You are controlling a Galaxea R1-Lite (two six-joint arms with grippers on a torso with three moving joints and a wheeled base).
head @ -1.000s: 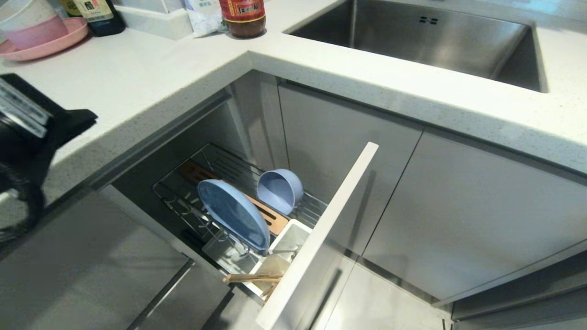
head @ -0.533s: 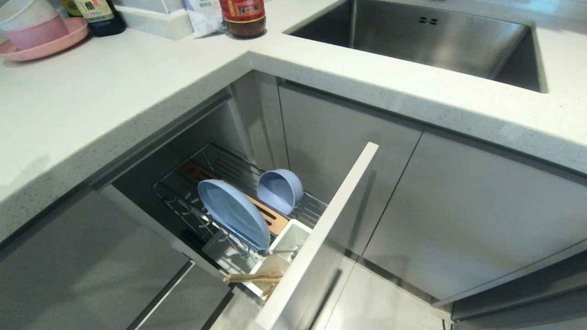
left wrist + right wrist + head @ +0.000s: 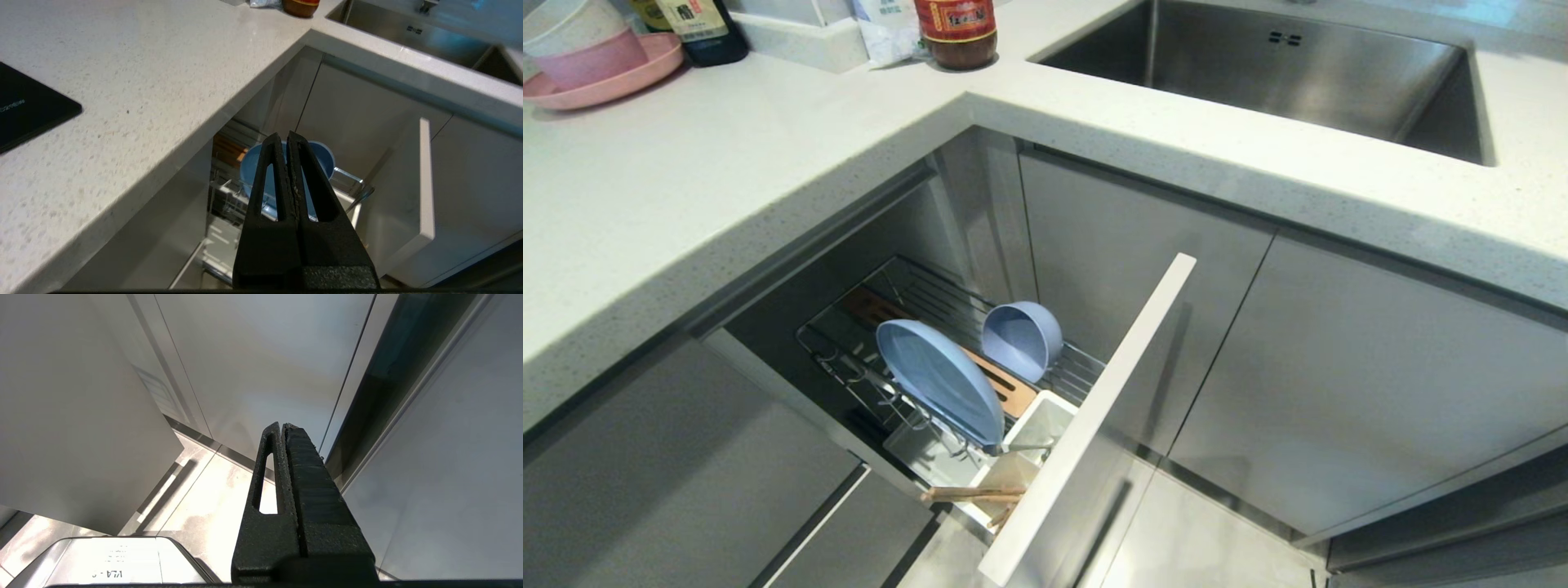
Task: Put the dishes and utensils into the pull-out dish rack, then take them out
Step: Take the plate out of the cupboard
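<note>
The pulled-out dish rack (image 3: 907,294) runs from ten to four o'clock. The blue plate (image 3: 939,380) stands on edge; the bowl (image 3: 1023,336) tips toward seven. Chopsticks (image 3: 972,493) lie nine-to-three across the cup (image 3: 1033,429). Left gripper (image 3: 287,136) and right gripper (image 3: 282,428) are pinched closed, empty.

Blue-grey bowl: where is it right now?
In the head view the blue-grey bowl sits tipped on its side in the pull-out dish rack, just behind the upright light blue plate.
</note>
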